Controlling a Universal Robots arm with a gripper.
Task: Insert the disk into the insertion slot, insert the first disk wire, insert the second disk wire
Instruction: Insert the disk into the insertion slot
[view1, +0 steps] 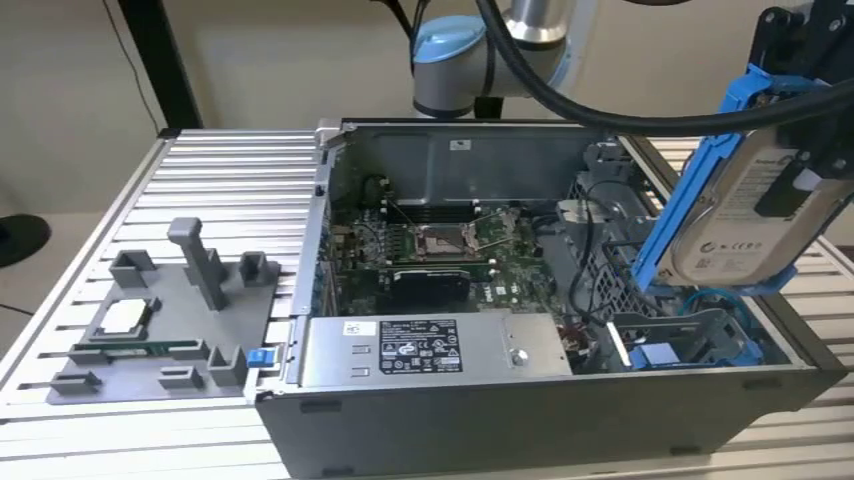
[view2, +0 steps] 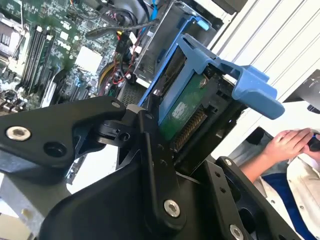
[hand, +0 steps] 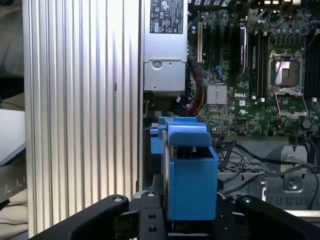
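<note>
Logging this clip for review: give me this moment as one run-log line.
gripper: shut on disk | disk: tilted, lower end over insertion slot | status: not inserted

We see the jaws covering part of the silver hard drive in its blue frame, which partly hides the blue-railed bay beneath.

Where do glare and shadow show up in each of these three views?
In the first wrist view, glare streaks the ribbed aluminium table, while the blue frame of the disk is evenly lit. In the second wrist view, the same table washes out almost to white beyond the disk. In the exterior view, the front wall of the computer case lies in shade.
</note>
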